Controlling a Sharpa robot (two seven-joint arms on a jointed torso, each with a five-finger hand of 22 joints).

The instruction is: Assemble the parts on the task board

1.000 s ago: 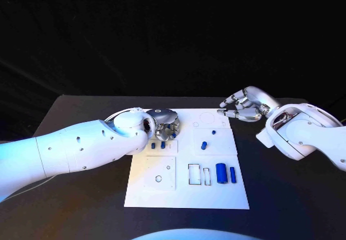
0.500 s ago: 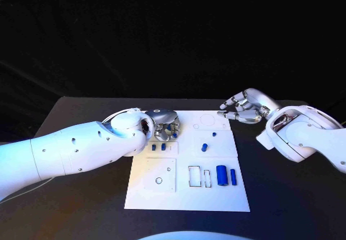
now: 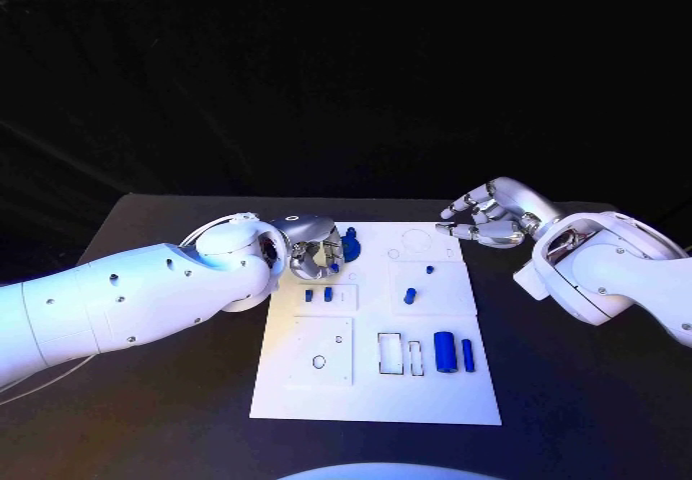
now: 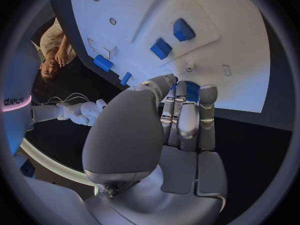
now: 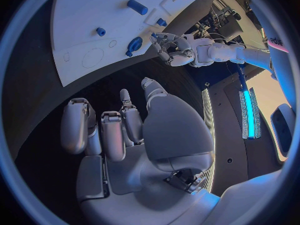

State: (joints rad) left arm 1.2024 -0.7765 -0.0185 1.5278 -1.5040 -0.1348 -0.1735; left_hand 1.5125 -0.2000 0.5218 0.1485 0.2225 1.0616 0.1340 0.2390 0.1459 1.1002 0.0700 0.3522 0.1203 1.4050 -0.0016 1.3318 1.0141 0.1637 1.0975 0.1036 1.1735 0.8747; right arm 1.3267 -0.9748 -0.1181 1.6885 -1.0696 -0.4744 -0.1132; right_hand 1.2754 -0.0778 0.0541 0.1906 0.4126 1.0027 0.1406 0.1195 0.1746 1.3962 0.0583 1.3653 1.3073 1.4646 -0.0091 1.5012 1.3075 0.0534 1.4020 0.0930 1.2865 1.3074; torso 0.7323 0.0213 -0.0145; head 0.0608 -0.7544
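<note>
The white task board lies in the middle of the black table. My left hand is over the board's far left corner and pinches a blue part at its fingertips; the part also peeks out between the fingers in the left wrist view. Two small blue parts sit just in front of that hand. A blue peg and a tiny blue piece lie further right. Two blue bars lie in the near right area. My right hand hovers at the far right corner, fingers apart, holding nothing.
The board has outlined circles at its far right and rectangular slots near the bars. Bare black table surrounds the board on both sides. My left hand appears across the board in the right wrist view.
My left hand has drawn back a little to the left and turned, so the blue part it holds now shows at its fingertips. The right hand has barely moved.
</note>
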